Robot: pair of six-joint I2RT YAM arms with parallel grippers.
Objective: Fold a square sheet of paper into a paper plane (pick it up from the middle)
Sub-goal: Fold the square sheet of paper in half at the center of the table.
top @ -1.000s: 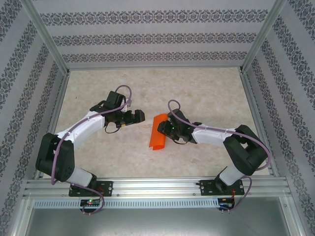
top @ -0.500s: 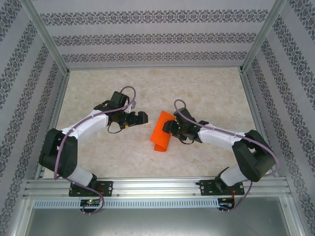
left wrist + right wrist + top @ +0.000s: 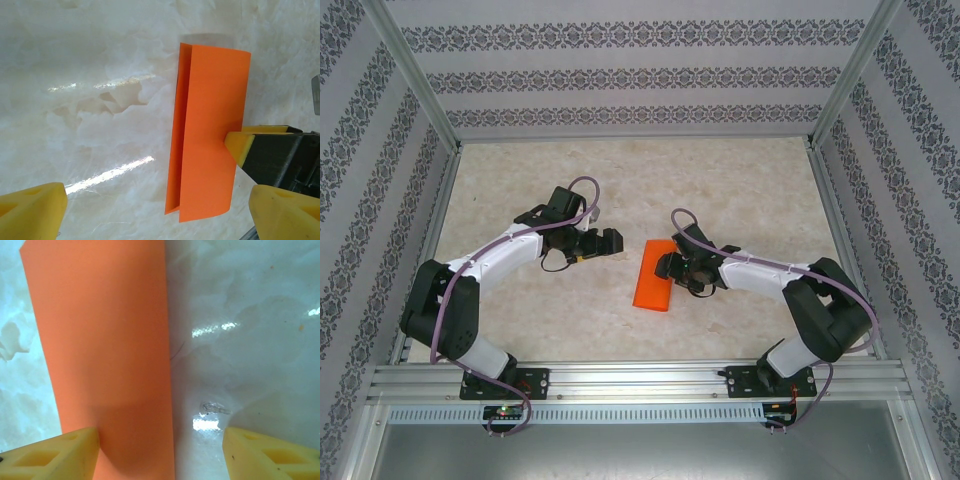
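The left tool [image 3: 608, 241] hangs with its yellow-tipped jaws spread wide and nothing between them, just left of the work. The right tool [image 3: 666, 266], jaws likewise apart and clamped on nothing, sits low at the sheet's right edge, one fingertip [image 3: 239, 146] at the rim of the top layer and seemingly touching it. Between the two lies the square sheet of paper [image 3: 210, 130], flat on the marbled desk [image 3: 740, 180] near its middle and doubled over lengthwise into a narrow orange strip, the lower layer peeking out along one long side. By the look of it the first, centre fold is made, though the edges do not quite meet. The nose corners, the wing folds and any dart shape are yet to come, so the job appears to be in its early part. No brand, label or lettering can be read on the paper or the desk.
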